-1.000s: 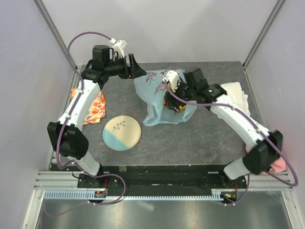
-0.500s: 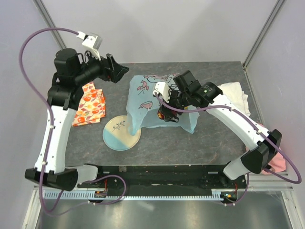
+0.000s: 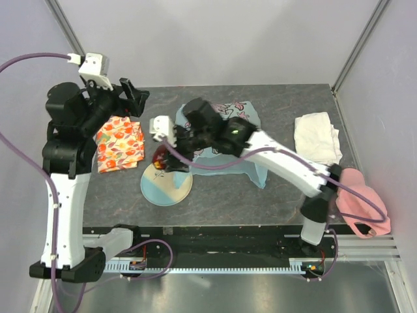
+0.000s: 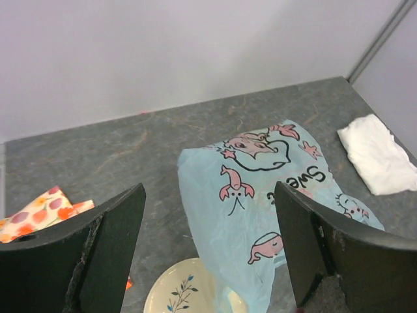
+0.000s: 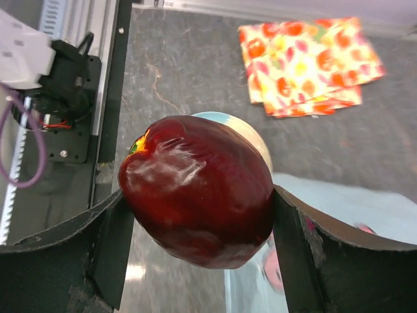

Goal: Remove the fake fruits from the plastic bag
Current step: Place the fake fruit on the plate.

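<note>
My right gripper (image 3: 164,158) is shut on a glossy dark red apple (image 3: 159,155) and holds it above the left part of the white-and-blue plate (image 3: 161,190). In the right wrist view the apple (image 5: 199,192) fills the gap between the fingers (image 5: 107,244), with the plate (image 5: 255,134) behind it. The light-blue plastic bag (image 3: 236,112) with pink cartoon prints lies slumped on the table, partly under my right arm. My left gripper (image 3: 133,98) is open and empty, raised left of the bag (image 4: 260,195). No other fruits show.
An orange-red patterned cloth (image 3: 120,143) lies left of the plate. A white folded towel (image 3: 316,137) lies at the right. A pink object (image 3: 361,205) sits at the table's right front edge. Frame posts stand at the back corners.
My right gripper has carried the apple from the bag leftward to over the plate. My left gripper has drawn back left and up, away from the bag, which has sunk down.
</note>
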Action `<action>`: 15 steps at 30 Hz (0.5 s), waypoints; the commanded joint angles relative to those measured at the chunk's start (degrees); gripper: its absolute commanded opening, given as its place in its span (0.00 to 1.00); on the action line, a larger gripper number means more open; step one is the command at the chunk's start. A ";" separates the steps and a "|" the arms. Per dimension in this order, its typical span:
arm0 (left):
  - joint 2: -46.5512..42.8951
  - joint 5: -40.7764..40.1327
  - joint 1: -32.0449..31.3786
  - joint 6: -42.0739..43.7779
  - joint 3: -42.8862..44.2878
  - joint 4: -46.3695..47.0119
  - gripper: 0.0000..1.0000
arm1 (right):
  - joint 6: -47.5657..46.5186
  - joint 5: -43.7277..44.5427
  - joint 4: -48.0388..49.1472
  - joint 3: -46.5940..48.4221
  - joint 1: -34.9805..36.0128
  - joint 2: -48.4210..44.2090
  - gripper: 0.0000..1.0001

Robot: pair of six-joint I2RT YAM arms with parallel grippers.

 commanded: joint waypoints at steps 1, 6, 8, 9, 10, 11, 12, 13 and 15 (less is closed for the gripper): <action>-3.78 -3.67 0.39 2.18 4.86 0.61 0.88 | 1.68 -1.30 6.67 1.74 1.23 15.45 0.54; -5.54 -4.10 0.92 2.10 4.78 0.61 0.88 | 2.12 0.80 9.92 9.47 3.17 27.96 0.54; -6.07 -4.19 1.80 1.92 4.33 0.52 0.88 | 2.56 2.73 11.33 13.25 4.31 32.80 0.54; -6.50 -4.02 2.93 1.83 3.90 0.52 0.88 | 2.56 3.18 11.77 15.09 5.01 35.51 0.54; -6.59 -3.84 3.29 1.66 3.63 0.43 0.88 | 2.47 5.01 12.12 15.81 5.37 36.76 0.55; -6.77 -3.58 3.73 1.66 3.37 0.43 0.88 | 2.39 5.90 13.17 16.34 5.72 37.73 0.56; -6.94 -3.40 4.35 1.66 3.02 0.35 0.88 | 2.21 6.69 13.79 16.43 6.16 39.13 0.56; -7.21 -2.88 4.61 1.57 2.84 0.35 0.88 | 2.21 7.65 14.32 16.43 6.25 39.58 0.57; -7.47 -2.44 4.96 1.39 2.49 0.08 0.88 | 2.47 8.27 15.38 16.43 6.51 40.63 0.57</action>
